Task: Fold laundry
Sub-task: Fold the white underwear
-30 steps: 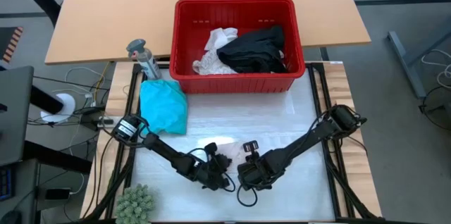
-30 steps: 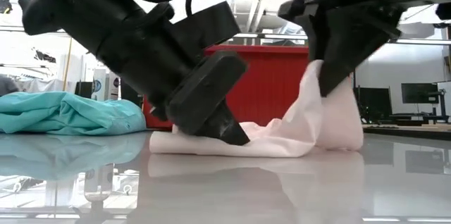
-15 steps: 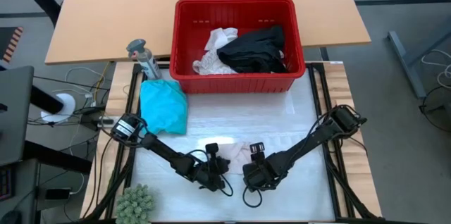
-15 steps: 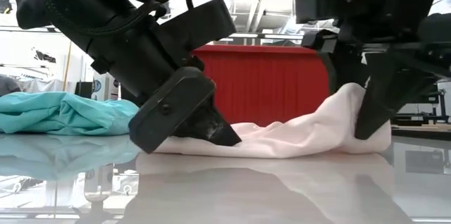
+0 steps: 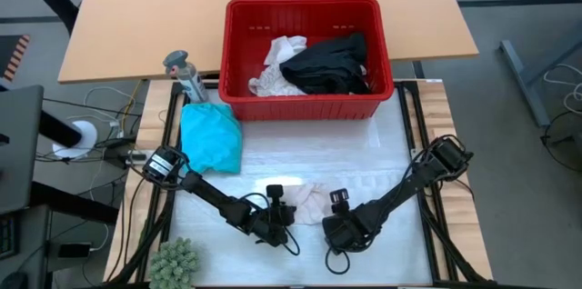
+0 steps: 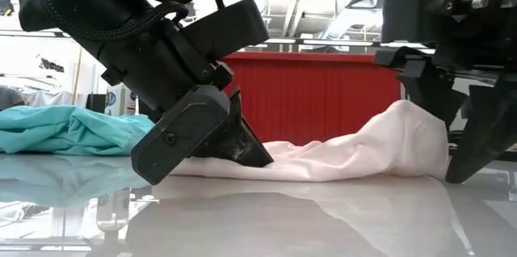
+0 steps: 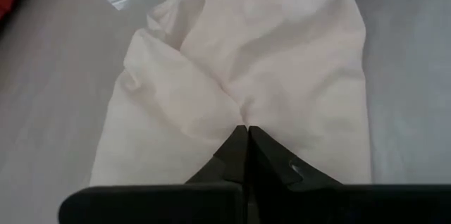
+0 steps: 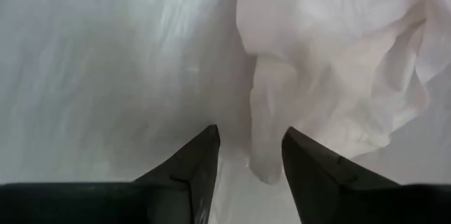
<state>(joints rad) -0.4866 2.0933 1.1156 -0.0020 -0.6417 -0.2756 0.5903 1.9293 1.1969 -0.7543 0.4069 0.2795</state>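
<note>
A cream garment (image 5: 311, 200) lies crumpled on the white table top between my two grippers. My left gripper (image 5: 289, 214) is shut on its left end (image 6: 242, 156). My right gripper (image 5: 329, 214) is open just off the garment's right end (image 6: 404, 140); in the right wrist view its fingers (image 8: 250, 136) stand on either side of a loose tip of cloth (image 8: 264, 160), and I cannot tell whether they touch it. A teal garment (image 5: 211, 136) lies bunched at the table's left. A black garment (image 5: 329, 62) and a white one (image 5: 280, 62) sit in the red basket. My left gripper pinches the cream garment between its two shut fingers at a gathered fold of its left end (image 7: 243, 115). The fingers (image 6: 250, 150) slant down from the table's left. The garment lies slack on the table beyond the fingertips.
The red basket (image 5: 309, 105) stands along the far side of the white top. A grey spray bottle (image 5: 185, 74) stands left of the basket, and a green fuzzy plant (image 5: 175, 262) sits at the near left corner. Bare white top shows right of the cream garment.
My right gripper came down from holding the cream garment's right end raised, opened and let it go. It then drew back toward the table's near right. That end of the cloth sank onto the table, while the left end stayed pinned by my left gripper.
</note>
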